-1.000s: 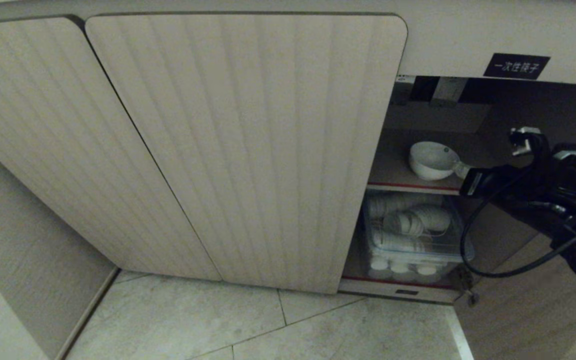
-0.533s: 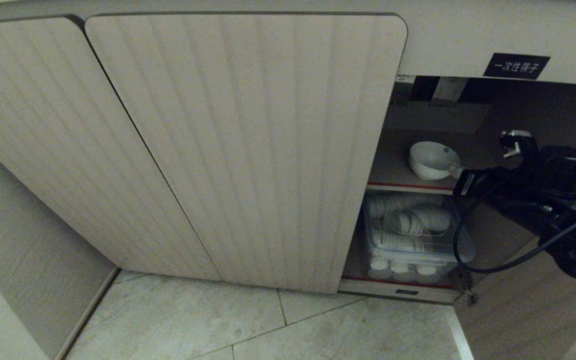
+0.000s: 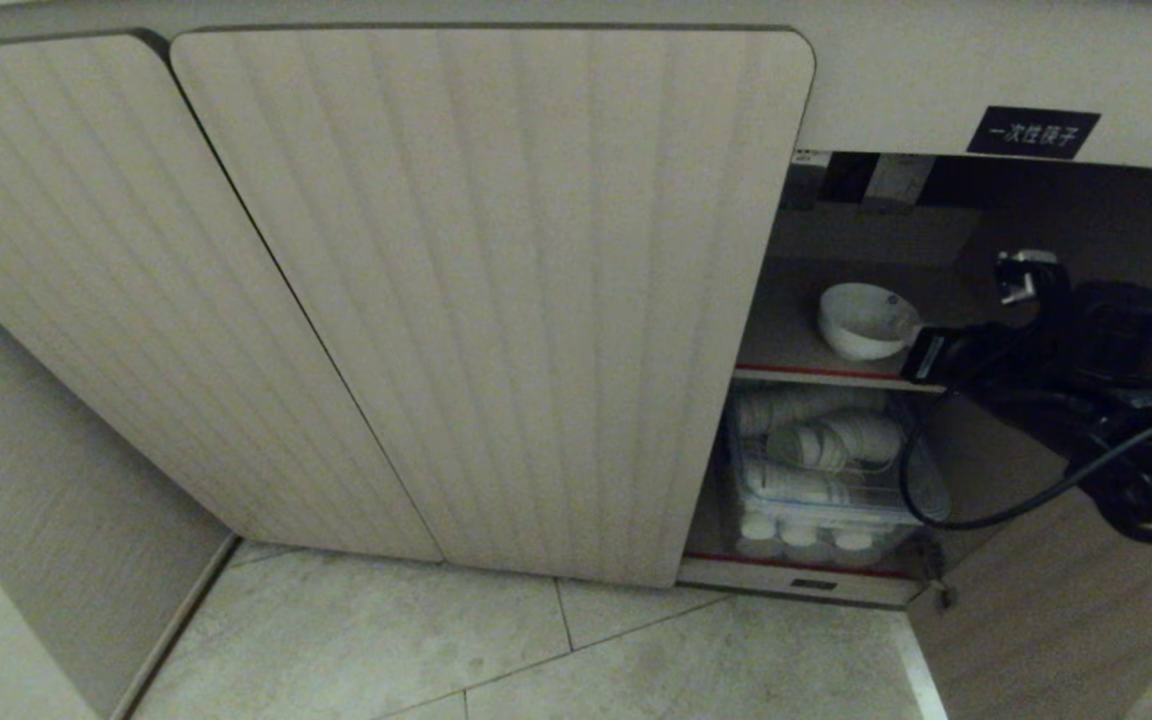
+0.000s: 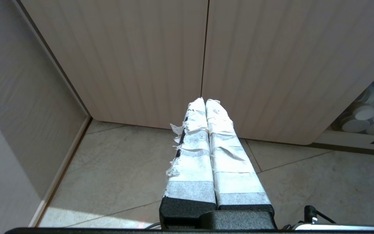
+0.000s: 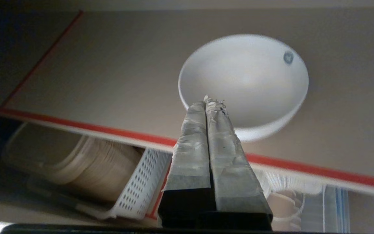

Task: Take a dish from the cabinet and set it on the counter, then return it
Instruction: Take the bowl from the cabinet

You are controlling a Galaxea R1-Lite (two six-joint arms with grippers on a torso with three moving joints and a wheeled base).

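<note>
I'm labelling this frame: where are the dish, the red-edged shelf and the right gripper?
dish (image 5: 243, 78), right wrist view, inner wall.
red-edged shelf (image 5: 93, 81), right wrist view, bare top surface.
right gripper (image 5: 211, 100), right wrist view, shut fingertips.

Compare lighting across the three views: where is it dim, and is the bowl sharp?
Head view: dim overall, the cabinet opening deep in shadow, the bowl small but readable. Left wrist view: bright, a sunlit patch on the floor, the left gripper crisp. Right wrist view: dark, the bowl soft-edged behind the right gripper.
</note>
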